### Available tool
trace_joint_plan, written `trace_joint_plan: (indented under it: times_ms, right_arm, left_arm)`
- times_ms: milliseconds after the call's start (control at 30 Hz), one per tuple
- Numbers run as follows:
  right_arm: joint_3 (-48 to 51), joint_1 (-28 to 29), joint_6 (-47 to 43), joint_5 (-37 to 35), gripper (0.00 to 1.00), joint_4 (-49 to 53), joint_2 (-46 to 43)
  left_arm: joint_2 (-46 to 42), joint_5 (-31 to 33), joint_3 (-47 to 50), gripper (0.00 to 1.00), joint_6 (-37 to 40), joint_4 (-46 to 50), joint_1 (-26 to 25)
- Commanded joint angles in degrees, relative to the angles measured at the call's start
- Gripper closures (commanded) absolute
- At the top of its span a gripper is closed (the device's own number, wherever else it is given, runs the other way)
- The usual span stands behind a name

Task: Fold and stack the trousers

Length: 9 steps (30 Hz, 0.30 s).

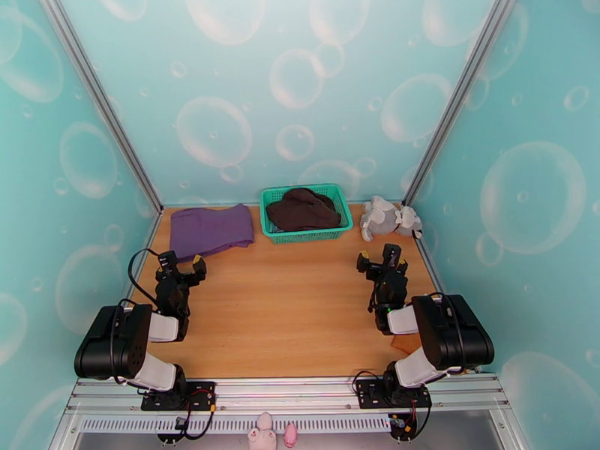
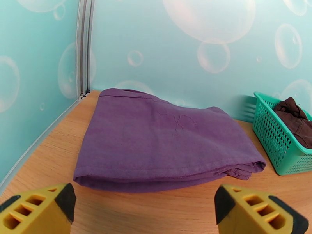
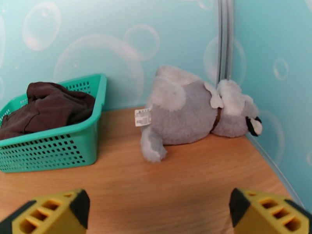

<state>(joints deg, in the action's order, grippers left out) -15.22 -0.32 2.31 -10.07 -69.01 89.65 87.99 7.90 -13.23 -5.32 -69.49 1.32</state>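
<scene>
The purple trousers (image 1: 211, 229) lie folded into a flat, thick rectangle at the back left of the table, with stacked layers showing at their near edge (image 2: 167, 141). My left gripper (image 1: 178, 266) stands open just in front of them, nothing between its yellow fingers (image 2: 37, 209). On the right side my right gripper (image 1: 381, 259) is open too and holds nothing. It faces the back right corner, its yellow fingertips (image 3: 265, 211) low in the right wrist view.
A green basket (image 1: 341, 223) at the back centre holds a dark brown garment (image 1: 303, 209). A grey plush toy (image 1: 388, 217) lies on its side in the back right corner (image 3: 195, 112). Bare wooden tabletop (image 1: 292, 309) spreads between the arms. Teal bubble-patterned walls enclose three sides.
</scene>
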Motion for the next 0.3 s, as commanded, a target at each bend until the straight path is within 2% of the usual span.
trace_joint_plan:
  times_ms: [0, 267]
  right_arm:
    - [0.22, 0.38, 0.5, 0.92, 0.01, 1.16, -0.44]
    - [0.11, 0.31, 0.62, 1.1, 0.01, 1.43, -0.37]
  left_arm:
    - [0.74, -0.17, -0.4, 0.01, 1.04, -1.73, -0.19]
    - [0.78, -1.31, -0.66, 0.01, 1.45, -1.54, -0.18]
